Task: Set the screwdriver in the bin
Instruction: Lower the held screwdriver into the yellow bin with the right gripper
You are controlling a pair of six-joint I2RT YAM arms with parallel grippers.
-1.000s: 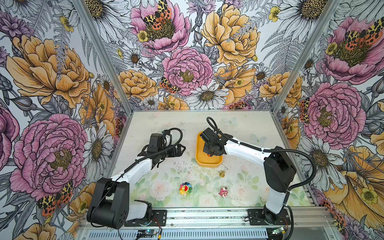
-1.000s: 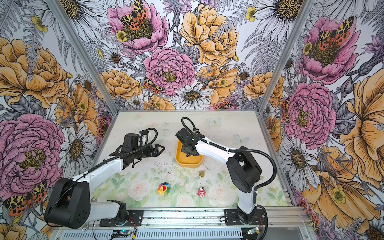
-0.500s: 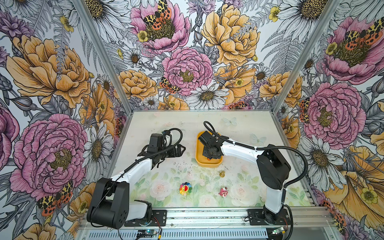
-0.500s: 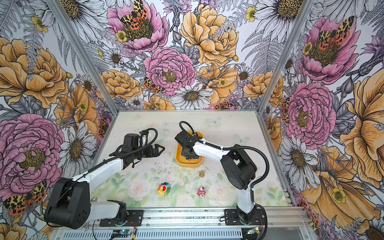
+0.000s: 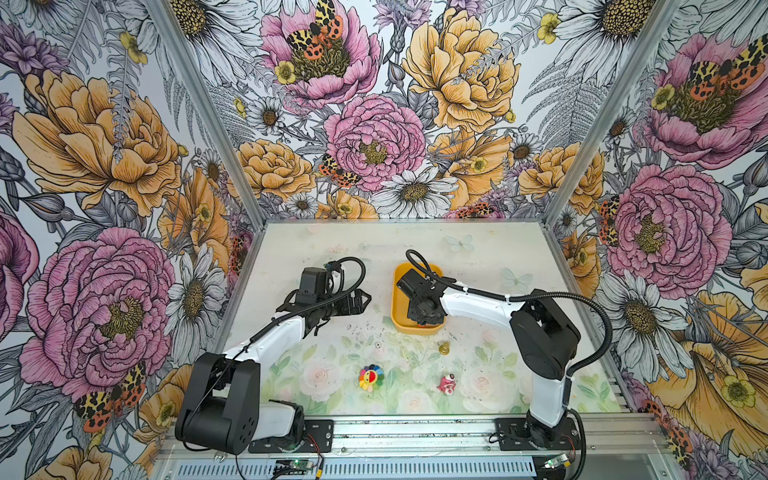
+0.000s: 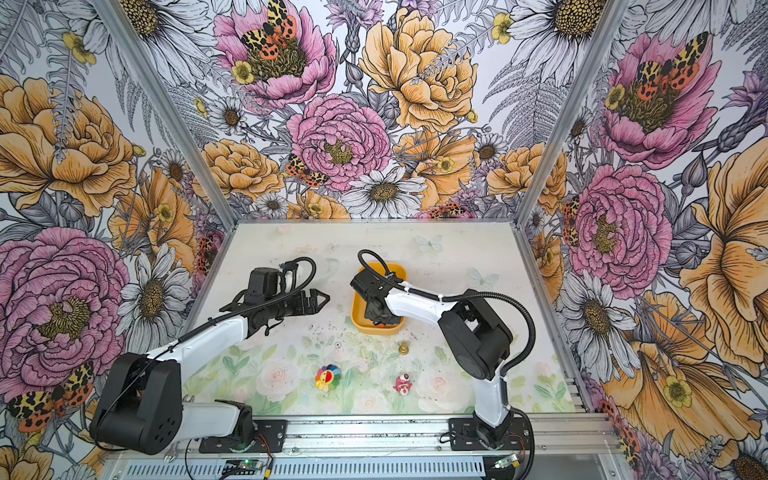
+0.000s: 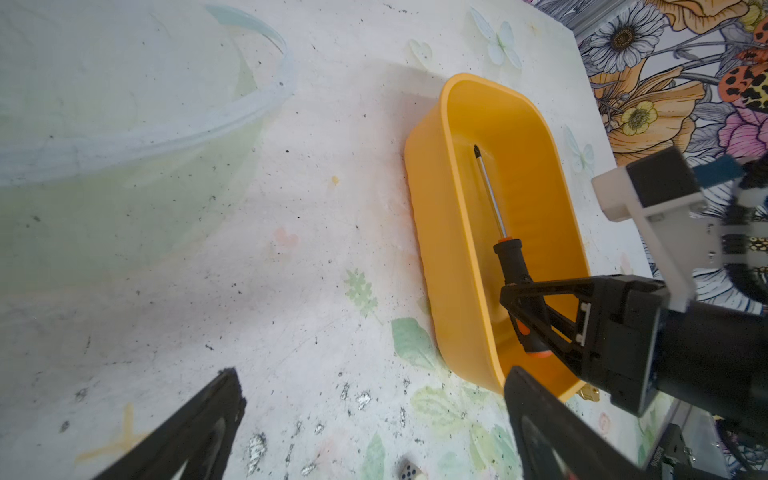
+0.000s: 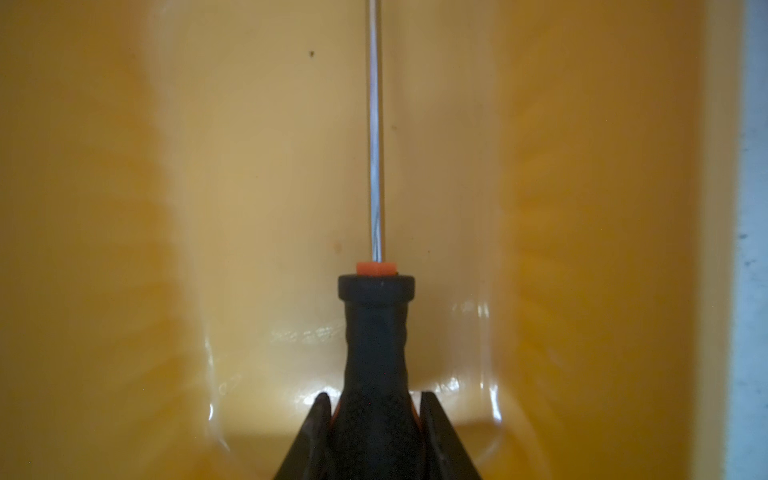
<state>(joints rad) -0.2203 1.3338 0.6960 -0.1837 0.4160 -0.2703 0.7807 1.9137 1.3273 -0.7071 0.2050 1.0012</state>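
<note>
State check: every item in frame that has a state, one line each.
screwdriver, lengthwise inside the bin, handle gripped, not yet released
bin, upright, screwdriver inside
right gripper, shut on the screwdriver handle
left gripper, open, empty, apart from the bin

table (image 5: 478, 257): we see a pale floral top, dark specks
middle: yellow bin (image 5: 398, 299)
front: we note rainbow flower toy (image 5: 370, 377), pink toy (image 5: 447, 383), small brass piece (image 5: 444, 348)
</note>
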